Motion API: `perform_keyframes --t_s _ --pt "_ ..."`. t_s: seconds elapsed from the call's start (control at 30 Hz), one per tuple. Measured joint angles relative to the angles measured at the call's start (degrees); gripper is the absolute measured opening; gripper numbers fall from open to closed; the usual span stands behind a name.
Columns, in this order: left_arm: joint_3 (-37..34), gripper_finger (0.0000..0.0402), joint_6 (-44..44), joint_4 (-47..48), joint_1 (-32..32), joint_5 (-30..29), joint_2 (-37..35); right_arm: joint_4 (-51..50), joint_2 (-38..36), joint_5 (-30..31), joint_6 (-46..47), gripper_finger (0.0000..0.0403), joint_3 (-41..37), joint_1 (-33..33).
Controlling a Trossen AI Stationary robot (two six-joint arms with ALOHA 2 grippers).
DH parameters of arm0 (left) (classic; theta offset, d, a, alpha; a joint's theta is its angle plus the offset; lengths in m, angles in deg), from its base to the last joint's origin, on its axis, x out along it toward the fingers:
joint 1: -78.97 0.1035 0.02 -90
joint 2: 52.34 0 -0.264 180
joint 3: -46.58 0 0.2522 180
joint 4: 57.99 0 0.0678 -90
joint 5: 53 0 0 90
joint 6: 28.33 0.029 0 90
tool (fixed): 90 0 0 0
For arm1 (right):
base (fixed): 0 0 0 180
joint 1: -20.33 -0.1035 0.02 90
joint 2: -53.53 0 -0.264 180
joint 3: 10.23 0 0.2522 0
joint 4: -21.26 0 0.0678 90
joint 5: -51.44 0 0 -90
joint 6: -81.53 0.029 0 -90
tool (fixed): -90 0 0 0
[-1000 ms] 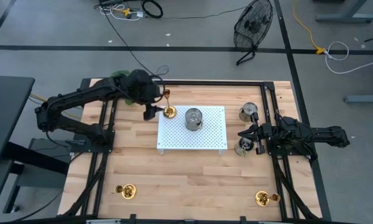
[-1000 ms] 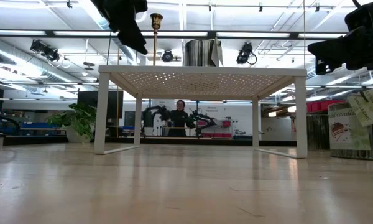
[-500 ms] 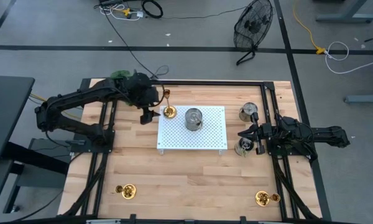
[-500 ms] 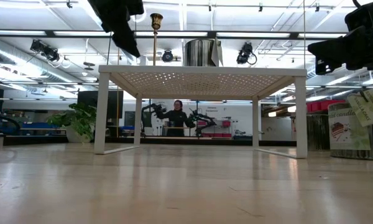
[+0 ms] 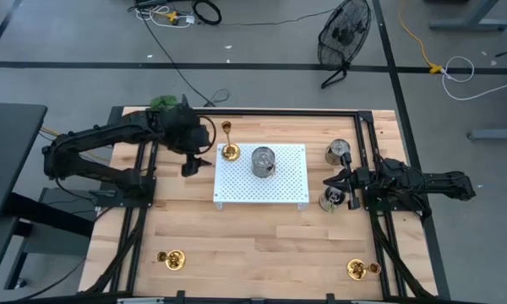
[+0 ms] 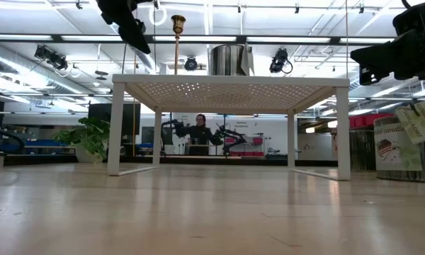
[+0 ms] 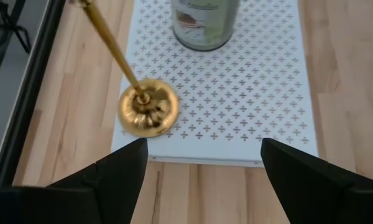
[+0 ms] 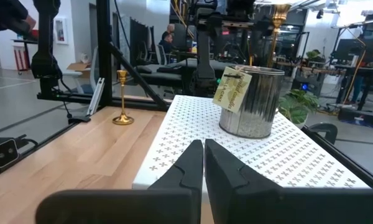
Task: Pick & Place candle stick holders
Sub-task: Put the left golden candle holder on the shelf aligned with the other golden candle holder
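Note:
A tall gold candle stick holder (image 5: 229, 152) stands upright by its round base (image 7: 148, 115) on the far left corner of the white perforated stand (image 5: 279, 187). My left gripper (image 5: 190, 165) hangs open to the left of the stand, raised above it (image 6: 131, 25). The holder lies beyond its fingertips, clear of them (image 7: 202, 162). Two more gold holders stand on the wood near the table's front edge, one left (image 5: 172, 258) and one right (image 5: 357, 268). My right gripper (image 5: 334, 181) waits shut at the stand's right side (image 8: 203, 163).
A metal tin (image 5: 263, 160) with a paper tag stands on the stand beside the tall holder. Two more tins (image 5: 338, 152) (image 5: 329, 200) sit on the table beside my right gripper. Bare wood stretches across the table's near half.
My left gripper has drawn back from the tall holder toward the table's left edge, staying open. The holder has stayed upright on the stand.

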Motion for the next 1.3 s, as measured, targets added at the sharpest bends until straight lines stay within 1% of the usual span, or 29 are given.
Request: perform_keyframes --t_s 0.13,0.43,0.6,0.73,0.87,1.07,1.23,1.3 --pt "-0.19 0.0323 -0.06 1.07 -1.28 -0.04 -0.31 0.0 0.0 0.0 0.02 0.0021 0.0 0.0" --pt "-7.64 0.0323 -4.63 -0.91 -5.64 0.59 -4.36 0.0 0.0 0.02 0.01 0.0021 0.0 0.0" --pt "-9.54 0.0323 -7.54 -2.01 -8.89 0.59 -6.56 0.0 0.0 0.01 0.01 0.0021 0.01 0.0" --pt "-10.4 0.0323 -8.66 -1.94 -11.91 0.38 -6.71 0.0 0.0 0.0 0.0 0.0021 0.02 0.0" --pt "-10.4 0.0323 -8.04 -2.04 -14.44 0.39 -6.71 0.0 0.0 0.01 0.02 0.0021 0.01 0.0" --pt "-10.4 0.0323 -4.04 -1.83 -18.33 0.39 -6.54 0.0 0.0 0.02 0.01 0.0021 0.02 0.0" --pt "-10.4 0.0323 -1.34 0.34 -22.16 0.41 -6.54 0.0 0.0 0.0 0.02 0.0021 0.02 0.0" --pt "-10.4 0.0323 0.18 1.94 -23.91 1.28 -6.52 0.0 0.0 0.02 0.01 0.0021 0.02 0.0"
